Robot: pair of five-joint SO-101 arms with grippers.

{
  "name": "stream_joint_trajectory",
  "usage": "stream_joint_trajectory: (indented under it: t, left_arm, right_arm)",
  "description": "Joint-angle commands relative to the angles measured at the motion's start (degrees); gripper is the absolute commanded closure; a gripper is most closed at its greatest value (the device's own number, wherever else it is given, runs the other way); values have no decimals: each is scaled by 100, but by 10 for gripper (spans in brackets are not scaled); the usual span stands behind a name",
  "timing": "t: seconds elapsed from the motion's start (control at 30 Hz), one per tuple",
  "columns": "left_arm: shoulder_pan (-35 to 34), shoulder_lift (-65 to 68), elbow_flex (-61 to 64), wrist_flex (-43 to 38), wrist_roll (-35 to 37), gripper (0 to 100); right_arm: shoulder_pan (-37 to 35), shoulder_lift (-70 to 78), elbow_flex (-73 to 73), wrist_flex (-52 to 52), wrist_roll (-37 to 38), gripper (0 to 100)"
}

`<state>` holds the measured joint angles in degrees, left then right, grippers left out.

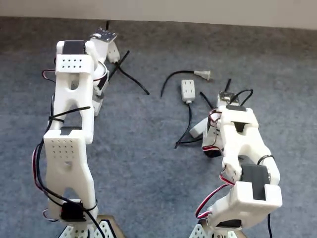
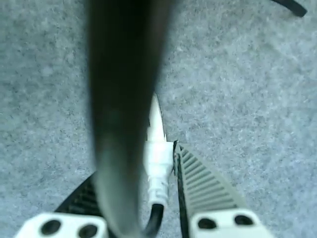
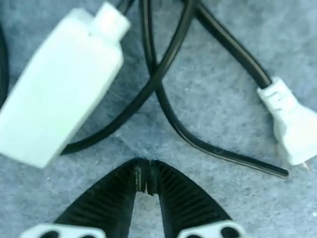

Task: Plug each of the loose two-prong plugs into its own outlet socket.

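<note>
Two arms low, left gripper (image 2: 163, 148) clamping plug (image 2: 156, 171), right gripper (image 3: 147, 176) closed beside cords (image 3: 198, 144)

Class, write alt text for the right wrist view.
The black tool, tips shut together, points at grey carpet. Ahead of it lie a white socket block, crossing black cords and a white two-prong plug.

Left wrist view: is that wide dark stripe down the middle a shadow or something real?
Left wrist view: no shadow, but the black cord looping close past the lens from the white plug in the left gripper. High view: even light, only faint shadows on the carpet beside the arms. Right wrist view: the socket block is brightly lit.
</note>
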<state>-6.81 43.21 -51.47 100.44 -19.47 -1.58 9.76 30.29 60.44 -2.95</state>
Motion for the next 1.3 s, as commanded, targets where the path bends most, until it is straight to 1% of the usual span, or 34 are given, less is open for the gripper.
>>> stream_joint_trajectory:
  t: [0.0,0.3,0.87,0.97,1.27]
  left_arm:
    - [-48,-92,75,62,-26,993]
    - [-391,-497,752,53,-26,993]
    - [-453,-593,743,44,-62,993]
    - [-453,-593,743,44,-264,993]
    - [-620,-585,347,70,-281,993]
  right_arm:
    - [31,4,-22,-356,-70,991]
    - [22,4,-22,-356,-70,991]
    - [22,13,-31,-356,-70,991]
    - [22,13,-31,-356,-70,991]
    - [22,13,-31,-356,-70,991]
